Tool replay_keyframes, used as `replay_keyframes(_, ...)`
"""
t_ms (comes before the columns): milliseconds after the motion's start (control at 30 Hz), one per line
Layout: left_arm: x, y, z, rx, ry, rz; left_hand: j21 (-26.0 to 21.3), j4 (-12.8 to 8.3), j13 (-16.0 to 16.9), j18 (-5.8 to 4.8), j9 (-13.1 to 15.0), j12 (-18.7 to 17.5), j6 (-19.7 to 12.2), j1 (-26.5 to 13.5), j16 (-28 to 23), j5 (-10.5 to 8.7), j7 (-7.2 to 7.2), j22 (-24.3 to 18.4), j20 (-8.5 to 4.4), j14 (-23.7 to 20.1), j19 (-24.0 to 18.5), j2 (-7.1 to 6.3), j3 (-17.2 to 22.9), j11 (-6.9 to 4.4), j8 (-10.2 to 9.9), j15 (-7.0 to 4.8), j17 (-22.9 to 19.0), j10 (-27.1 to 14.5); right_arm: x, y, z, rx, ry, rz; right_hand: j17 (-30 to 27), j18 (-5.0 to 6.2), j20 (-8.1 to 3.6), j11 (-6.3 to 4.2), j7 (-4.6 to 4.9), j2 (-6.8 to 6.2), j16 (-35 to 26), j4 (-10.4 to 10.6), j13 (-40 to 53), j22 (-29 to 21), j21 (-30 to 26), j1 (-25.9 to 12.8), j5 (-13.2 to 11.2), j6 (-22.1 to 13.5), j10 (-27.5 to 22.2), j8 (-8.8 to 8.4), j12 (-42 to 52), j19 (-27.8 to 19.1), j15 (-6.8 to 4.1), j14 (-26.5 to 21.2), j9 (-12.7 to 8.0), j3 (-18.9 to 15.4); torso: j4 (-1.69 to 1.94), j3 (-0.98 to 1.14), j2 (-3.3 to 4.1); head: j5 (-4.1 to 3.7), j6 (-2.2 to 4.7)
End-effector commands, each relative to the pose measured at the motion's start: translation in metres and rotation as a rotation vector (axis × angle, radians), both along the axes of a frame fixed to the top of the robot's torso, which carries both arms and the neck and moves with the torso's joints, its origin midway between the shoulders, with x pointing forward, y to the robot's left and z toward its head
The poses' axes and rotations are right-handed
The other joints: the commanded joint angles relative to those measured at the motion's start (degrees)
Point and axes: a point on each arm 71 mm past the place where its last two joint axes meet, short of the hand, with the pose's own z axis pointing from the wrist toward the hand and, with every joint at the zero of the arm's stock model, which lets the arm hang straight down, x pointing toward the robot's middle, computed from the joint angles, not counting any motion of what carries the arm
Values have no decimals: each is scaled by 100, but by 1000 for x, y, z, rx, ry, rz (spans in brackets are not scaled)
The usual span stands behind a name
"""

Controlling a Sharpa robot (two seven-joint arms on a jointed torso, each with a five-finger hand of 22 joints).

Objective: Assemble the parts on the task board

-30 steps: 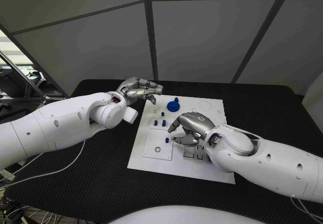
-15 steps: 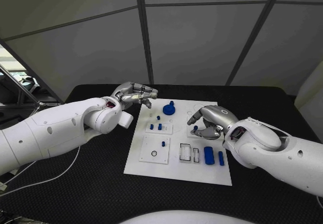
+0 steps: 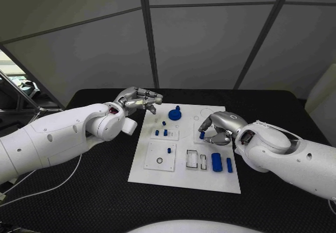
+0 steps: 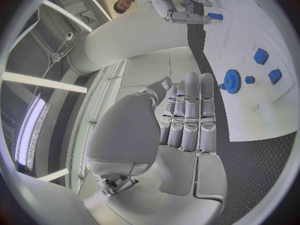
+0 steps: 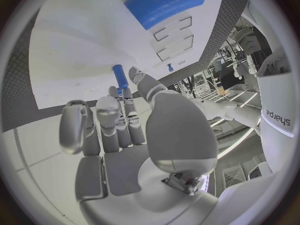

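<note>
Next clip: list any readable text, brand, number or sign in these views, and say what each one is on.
"sharpa": dark lettering on a white part of the robot's body, right wrist view, seen upside down.
Task board: no printed labels readable in the head view; a small mark by the blue gear in the left wrist view is too small to read.
Nothing legible on either arm or hand.

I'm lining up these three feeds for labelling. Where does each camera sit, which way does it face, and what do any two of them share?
Head view: on the robot's head, looking down at the task board; both arms enter from the sides.
Left wrist view: behind the left hand, facing along its fingers toward the board's blue gear.
Right wrist view: behind the right hand, facing the board; it pinches a small blue peg.
Shared: head and left wrist views both show the gear and right hand.
</note>
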Motion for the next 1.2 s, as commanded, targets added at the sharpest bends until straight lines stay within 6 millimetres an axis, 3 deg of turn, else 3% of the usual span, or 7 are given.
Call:
replay_keyframes(33, 0, 0, 1, -10, -4, -8, -20, -45, 10, -33, -1, -12, 4, 37, -40, 33, 42, -6, 24, -40, 31, 38, 0, 17, -29, 3, -5, -5, 2, 2, -2, -35, 10, 5, -12, 48, 13, -11, -20, 45, -39, 10, -6, 1, -14, 53, -7, -1, -37, 2, -6, -40, 15, -11, -4, -32, -6, -1, 4, 18, -5)
replay_keyframes(367, 0, 0, 1, -9, -4, -8, -25, -47, 11, -33, -1, -12, 5, 37, -45, 33, 43, -9, 26, -41, 31, 43, 0, 17, -30, 4, -8, -6, 5, 6, -4, -36, 11, 8, 70, 19, 1, -49, 25, 223, 59, 47, 3, 112, 80, 68, -6, 28, 189, 7, 60, 38, -9, 30, -1, 44, -4, -2, -1, 20, -17)
replay_keyframes(533, 0, 0, 1, -9, -3, -8, -25, -47, 11, -33, -1, -12, 5, 37, -45, 33, 43, -9, 26, -41, 31, 43, 0, 17, -30, 4, -8, -6, 6, 6, -5, -41, 15, 7, 336, -52, -90, -190, 115, 393, 302, 53, 25, 395, 330, 105, -3, 148, 710, 39, 182, 205, -124, 114, 19, 273, -8, 1, -1, 26, -26)
replay_keyframes(667, 0, 1, 1, -8, -3, -7, -25, -47, 11, -33, -1, -12, 5, 37, -45, 33, 43, -9, 26, -41, 31, 43, 0, 17, -30, 4, -8, -6, 7, 5, -6, -46, 20, 4, 441, -82, -150, -265, 87, 484, 406, 47, 55, 517, 438, 151, -11, 320, 1033, 91, 251, 271, -179, 140, 50, 380, -9, 0, -6, 22, -32)
replay_keyframes(867, 0, 0, 1, -8, -2, -7, -31, -46, 14, -33, 0, -12, 7, 33, -51, 32, 43, -12, 27, -40, 31, 52, 0, 18, -30, 6, -10, -5, 7, 6, -7, -60, 24, 1, 509, -107, -211, -336, 37, 536, 481, 7, 88, 616, 524, 219, -14, 466, 1270, 116, 269, 322, -240, 147, 75, 447, -6, -1, -8, 14, -38)
replay_keyframes(1200, 0, 1, 1, -8, 0, -8, -31, -46, 14, -33, 0, -12, 7, 33, -51, 32, 43, -12, 27, -40, 31, 52, 0, 18, -30, 6, -10, -5, 3, 9, -1, -25, -12, 9, 546, -130, -235, -353, 28, 552, 520, -42, 100, 700, 597, 277, -10, 506, 1332, 106, 246, 365, -257, 150, 79, 490, -13, -2, -15, 18, -42)
